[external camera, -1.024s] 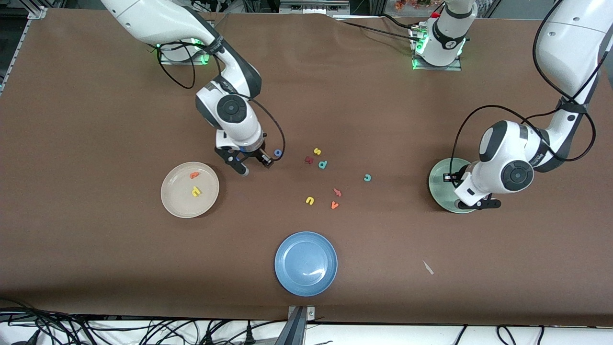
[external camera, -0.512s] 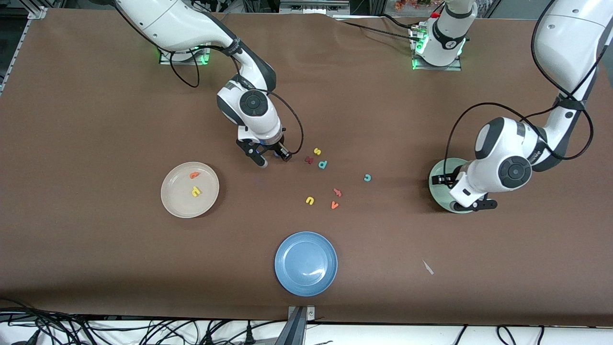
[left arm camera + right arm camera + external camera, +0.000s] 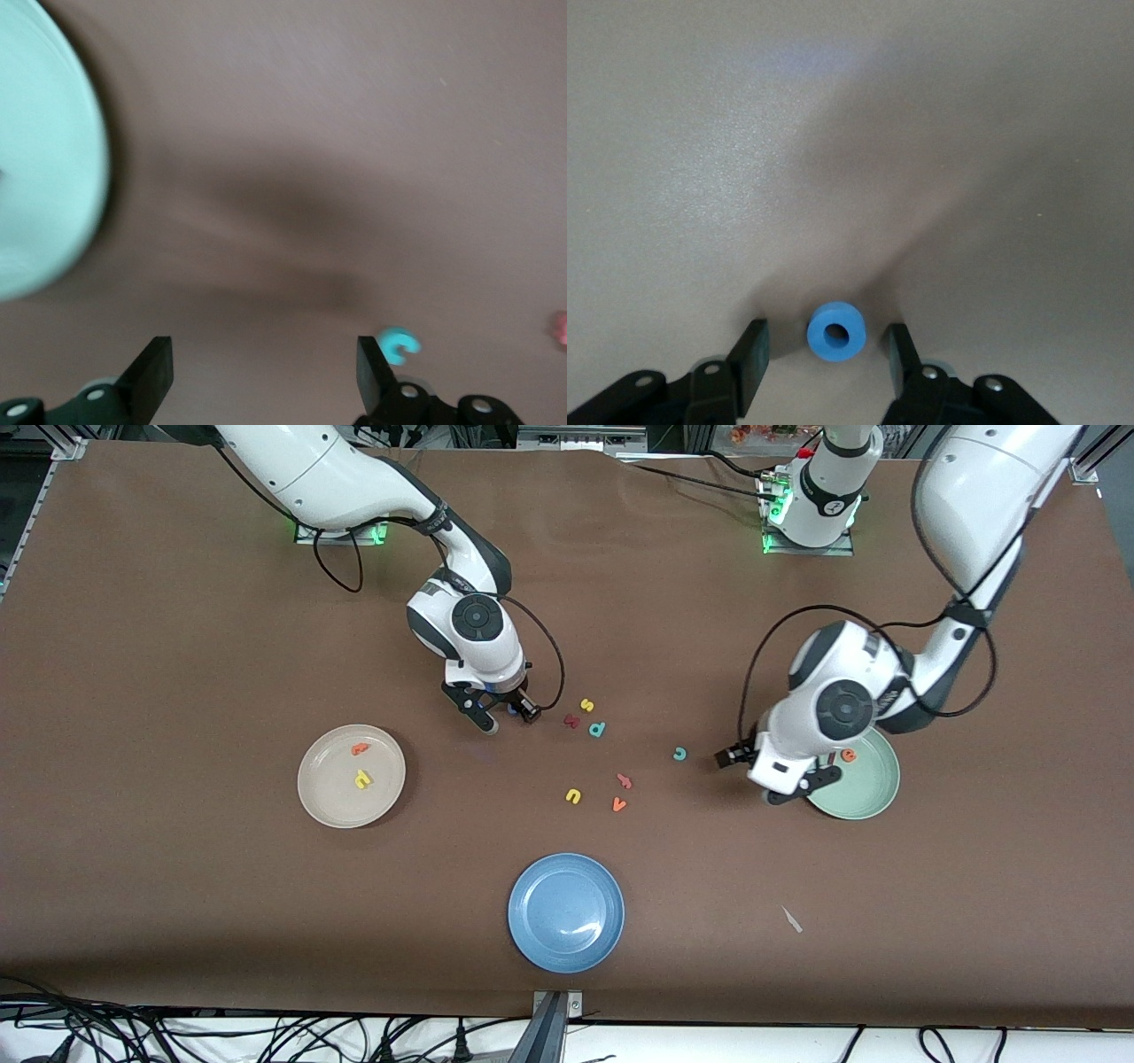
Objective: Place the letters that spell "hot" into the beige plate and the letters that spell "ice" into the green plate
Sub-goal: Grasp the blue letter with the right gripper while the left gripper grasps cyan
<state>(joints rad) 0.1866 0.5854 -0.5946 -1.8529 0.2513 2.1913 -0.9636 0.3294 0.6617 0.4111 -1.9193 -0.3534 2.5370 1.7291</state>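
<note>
Blue "o" (image 3: 836,332) lies between the open right tool's (image 3: 824,356) fingers; left tool (image 3: 261,376) open

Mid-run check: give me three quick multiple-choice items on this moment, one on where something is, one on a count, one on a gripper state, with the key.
1. Where is the blue "o"?
A. in the beige plate
B. between the right gripper's open fingers
C. in the blue plate

2. How many letters lie in the beige plate?
A. none
B. two
C. four

3. The left gripper is:
A. open, empty
B. shut on the teal "c"
C. holding a plate

Key: B, the right wrist view shows it between the fingers, untouched; B, an orange and a yellow one; A, fingers apart over bare table.
</note>
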